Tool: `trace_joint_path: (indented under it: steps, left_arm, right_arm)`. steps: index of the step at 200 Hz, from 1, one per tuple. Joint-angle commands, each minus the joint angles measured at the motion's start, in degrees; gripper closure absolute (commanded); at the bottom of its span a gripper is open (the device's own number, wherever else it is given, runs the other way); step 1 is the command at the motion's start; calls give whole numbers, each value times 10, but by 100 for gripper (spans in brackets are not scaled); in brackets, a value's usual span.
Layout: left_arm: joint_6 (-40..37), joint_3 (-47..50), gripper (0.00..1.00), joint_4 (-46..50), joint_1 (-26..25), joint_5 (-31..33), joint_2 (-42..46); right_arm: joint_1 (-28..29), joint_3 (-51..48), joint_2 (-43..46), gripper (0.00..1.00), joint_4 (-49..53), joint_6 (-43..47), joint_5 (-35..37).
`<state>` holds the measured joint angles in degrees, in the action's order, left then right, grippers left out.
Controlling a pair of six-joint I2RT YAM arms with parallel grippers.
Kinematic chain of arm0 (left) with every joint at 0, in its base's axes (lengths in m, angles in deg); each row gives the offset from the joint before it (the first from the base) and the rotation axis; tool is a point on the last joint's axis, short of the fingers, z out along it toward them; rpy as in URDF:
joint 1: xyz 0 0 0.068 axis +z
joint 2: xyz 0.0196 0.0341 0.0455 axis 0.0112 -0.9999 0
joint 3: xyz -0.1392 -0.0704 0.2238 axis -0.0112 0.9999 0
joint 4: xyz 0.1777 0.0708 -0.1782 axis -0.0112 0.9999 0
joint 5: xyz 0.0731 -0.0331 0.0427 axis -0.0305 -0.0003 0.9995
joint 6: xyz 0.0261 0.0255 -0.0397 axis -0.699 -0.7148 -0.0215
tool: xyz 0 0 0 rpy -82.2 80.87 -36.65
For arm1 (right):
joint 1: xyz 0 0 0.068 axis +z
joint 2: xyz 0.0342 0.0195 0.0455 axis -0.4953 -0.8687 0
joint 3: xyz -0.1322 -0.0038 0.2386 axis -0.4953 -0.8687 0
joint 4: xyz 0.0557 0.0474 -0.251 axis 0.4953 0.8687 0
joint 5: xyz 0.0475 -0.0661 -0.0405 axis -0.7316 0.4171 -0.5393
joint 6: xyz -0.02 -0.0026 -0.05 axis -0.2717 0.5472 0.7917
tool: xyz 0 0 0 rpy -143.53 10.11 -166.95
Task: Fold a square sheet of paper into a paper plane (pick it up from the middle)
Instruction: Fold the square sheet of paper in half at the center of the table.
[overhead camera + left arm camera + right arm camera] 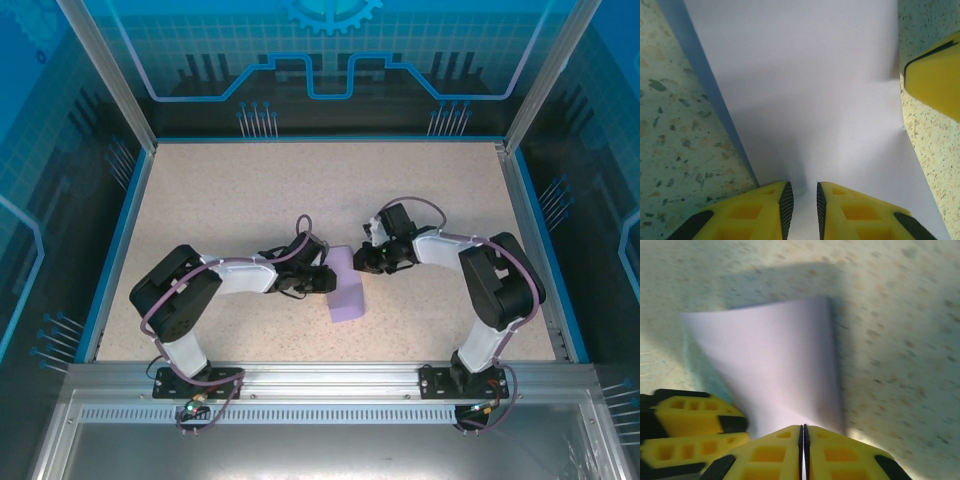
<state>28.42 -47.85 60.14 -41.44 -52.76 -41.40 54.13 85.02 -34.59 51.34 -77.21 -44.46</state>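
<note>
The square sheet of paper [347,290] is seen near the middle of the table [250,190], slightly toward the near edge, between the two grippers. From above it reads as a narrow upright rectangle rather than a full square. In the right wrist view it [775,355] is curved and raised off the speckled top, with a shadow cast beneath.

The right gripper [368,258] is placed at the sheet's far right corner. Its jaws are nearly together [803,450], and the paper's edge is not yet pinched between them.

The left gripper [322,280] is set against the sheet's left edge. In its own wrist view [802,205] the jaws are held a narrow slit apart, and the paper [815,100] runs down into that slit, puckering toward it. Whether the paper is actually gripped there cannot be told.

A yellow finger of the right gripper [935,80] is seen at the paper's far side, and the left gripper [695,432] is seen just beside the right one.
</note>
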Motion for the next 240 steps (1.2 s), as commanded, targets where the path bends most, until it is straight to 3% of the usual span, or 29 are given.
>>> trace_joint_path:
  steps: [1, 104, 169, 240]
  left_arm:
    - [-16, 9, 75, 76, -1, 38, -13]
    - [-21, 13, 75, 86, -1, 42, -4]
    - [-24, 24, 75, 90, -1, 46, -3]
    - [-25, 16, 75, 88, -1, 45, -11]
  right_arm:
    - [17, 27, 8, 88, 2, -3, -17]
    - [-9, 41, -85, 89, -24, 23, 4]
    - [-46, 34, -79, 89, -27, 28, 25]
    - [-17, 44, -42, 89, -41, 10, -12]
